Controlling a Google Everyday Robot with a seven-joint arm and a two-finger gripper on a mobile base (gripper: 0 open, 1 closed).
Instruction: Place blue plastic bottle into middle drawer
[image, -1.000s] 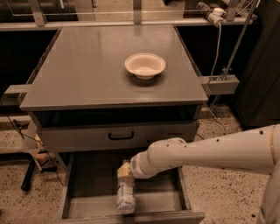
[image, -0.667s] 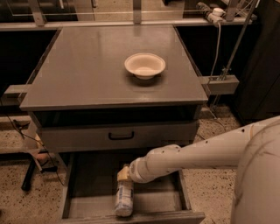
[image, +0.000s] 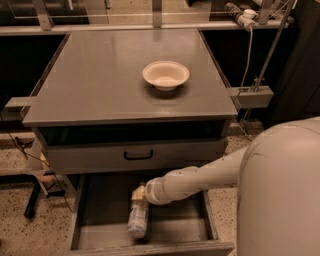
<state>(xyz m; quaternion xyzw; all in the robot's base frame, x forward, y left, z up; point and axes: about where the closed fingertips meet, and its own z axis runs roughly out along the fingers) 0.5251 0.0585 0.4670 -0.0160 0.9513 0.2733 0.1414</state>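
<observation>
The blue plastic bottle (image: 137, 221) is inside the open drawer (image: 175, 230), a shallow grey tray pulled out at the bottom of the cabinet. The bottle points lengthwise toward the front, just left of the drawer's middle. My gripper (image: 138, 194) is at the end of the white arm, which reaches in from the right. It is shut on the bottle's upper end, low over the drawer floor. I cannot tell whether the bottle's lower end rests on the floor.
A white paper bowl (image: 165, 75) sits on the grey cabinet top (image: 100, 80). Above the open drawer is a closed drawer front with a black handle (image: 138, 155). My arm's white shell (image: 280, 195) fills the lower right. Cables and a stand leg lie on the floor at left (image: 35, 195).
The gripper and the bottle have shifted slightly left inside the drawer. The arm's white shell now takes up much more of the lower right.
</observation>
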